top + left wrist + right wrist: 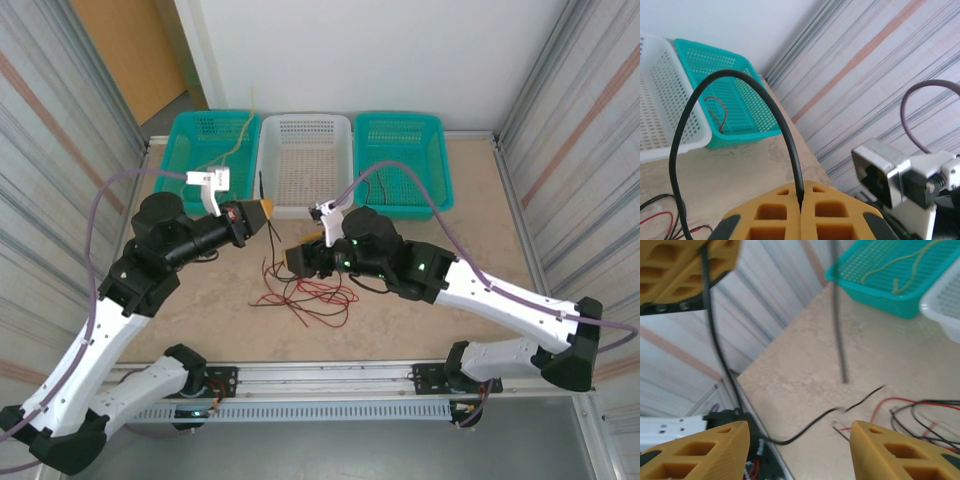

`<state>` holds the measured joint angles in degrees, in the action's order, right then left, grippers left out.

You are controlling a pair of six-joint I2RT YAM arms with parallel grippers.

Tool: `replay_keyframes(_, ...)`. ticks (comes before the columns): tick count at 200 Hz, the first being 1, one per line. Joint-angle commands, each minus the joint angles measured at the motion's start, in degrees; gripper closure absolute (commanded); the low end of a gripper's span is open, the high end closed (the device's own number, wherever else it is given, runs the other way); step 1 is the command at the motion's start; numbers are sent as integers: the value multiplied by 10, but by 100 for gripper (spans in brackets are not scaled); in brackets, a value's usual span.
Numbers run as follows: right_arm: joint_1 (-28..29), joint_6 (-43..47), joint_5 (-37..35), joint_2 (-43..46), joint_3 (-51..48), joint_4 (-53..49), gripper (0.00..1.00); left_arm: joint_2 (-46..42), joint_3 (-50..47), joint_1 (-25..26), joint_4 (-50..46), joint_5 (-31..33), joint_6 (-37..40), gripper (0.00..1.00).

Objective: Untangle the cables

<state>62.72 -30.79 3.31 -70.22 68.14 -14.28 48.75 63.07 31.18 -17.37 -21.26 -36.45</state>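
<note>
Two grippers: left gripper [801, 202] pinches black cable [735, 74], held high, likely to pull it free from cable pile [305, 290]; right gripper [800, 440] wide, empty, near pile

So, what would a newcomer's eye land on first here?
First the black cable arching up from the left end effector, which is shut on it. Then the tangle of red and black cables in the middle of the table, with the right end effector open near it. Along the far edge sit the left teal basket, the white basket and the right teal basket.
</note>
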Motion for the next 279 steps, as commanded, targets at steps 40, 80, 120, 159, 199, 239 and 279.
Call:
replay_keyframes(40, 9, 18, 19, -34, 34, 49, 50, -6, -1, -2, 47, -39, -23, 100)
replay_keyframes(80, 8, 22, 11, -41, 43, 48, 49, -6, -5, -2, 49, -45, -29, 100)
replay_keyframes(120, 8, 27, 20, -49, 56, 48, 80, -7, -14, -2, 63, -49, -40, 100)
replay_keyframes(159, 8, 29, 19, -40, 55, 44, 100, -5, -6, -2, 41, -30, -23, 100)
replay_keyframes(199, 1, 19, -23, -7, 37, 46, 100, -19, -24, -3, 29, 12, 1, 34)
replay_keyframes(239, -51, -35, -26, 33, 8, 53, 100, -45, -88, -2, 36, 33, 14, 32)
replay_keyframes(279, -85, -63, -20, 56, 8, 46, 100, -73, -189, 62, 158, 24, 30, 38)
